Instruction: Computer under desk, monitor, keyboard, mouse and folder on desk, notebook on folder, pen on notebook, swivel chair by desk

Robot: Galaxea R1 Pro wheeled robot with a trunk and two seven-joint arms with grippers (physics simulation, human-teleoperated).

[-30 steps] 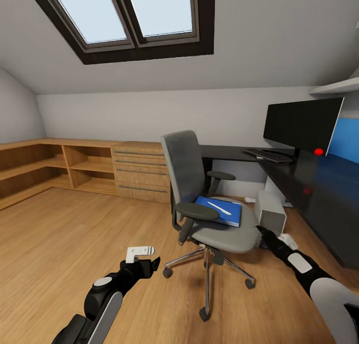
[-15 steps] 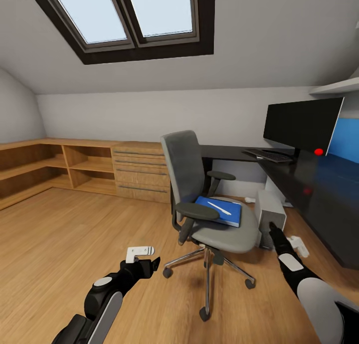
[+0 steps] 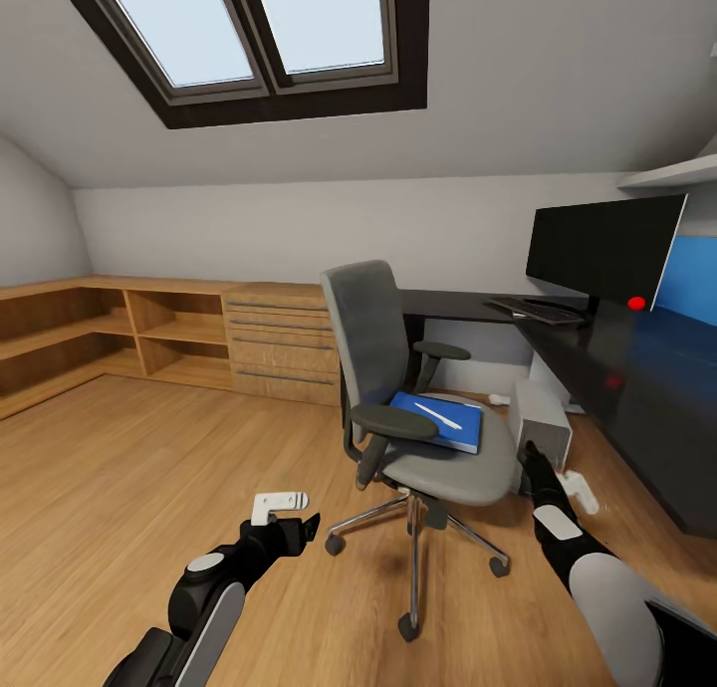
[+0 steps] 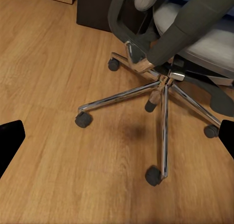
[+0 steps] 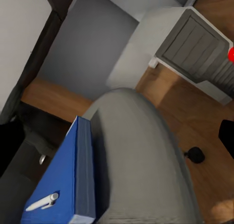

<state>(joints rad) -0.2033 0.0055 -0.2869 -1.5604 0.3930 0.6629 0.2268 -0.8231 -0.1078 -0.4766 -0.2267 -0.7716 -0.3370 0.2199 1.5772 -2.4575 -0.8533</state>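
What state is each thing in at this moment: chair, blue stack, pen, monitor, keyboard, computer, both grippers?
swivel chair: upright on the floor, out from the desk
blue stack: lying flat on the chair seat
pen: lying on the blue stack
monitor: upright on the desk, screen dark
keyboard: flat on the desk before the monitor
computer: standing on the floor by the desk
left gripper: open, empty
right gripper: open, empty

Daylight enters an attic bedroom through a dark-framed skylight set in the sloped white ceiling. Low wooden shelving and a drawer unit line the pale far wall above a wood-plank floor.
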